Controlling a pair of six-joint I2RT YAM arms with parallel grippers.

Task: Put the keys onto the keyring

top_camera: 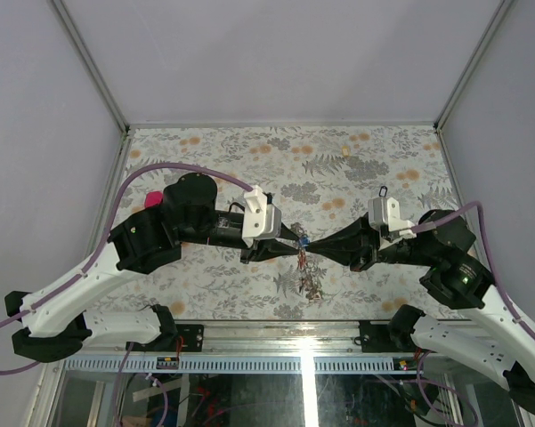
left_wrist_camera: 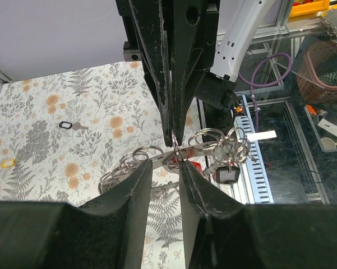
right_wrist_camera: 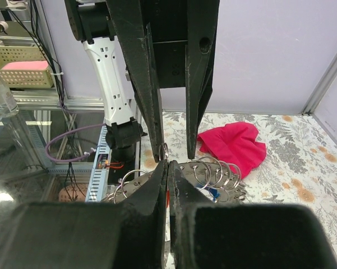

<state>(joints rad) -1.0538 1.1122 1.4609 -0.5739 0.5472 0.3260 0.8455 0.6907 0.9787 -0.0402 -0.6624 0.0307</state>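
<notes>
thin grey wire keyring (right_wrist_camera: 216, 171) pinched in shut right gripper (right_wrist_camera: 167, 162); left gripper (left_wrist_camera: 165, 162) seen partly open around it; silver keys (top_camera: 310, 283) dangling.

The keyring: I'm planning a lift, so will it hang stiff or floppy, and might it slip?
Probably floppy: the keyring shows many loose linked loops, and keys hang off it. Likely slippery too, being thin, shiny metal.

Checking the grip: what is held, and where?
The right gripper, jaws shut, pinches the keyring by its thin wire; for the left gripper, it cannot be told.
</notes>
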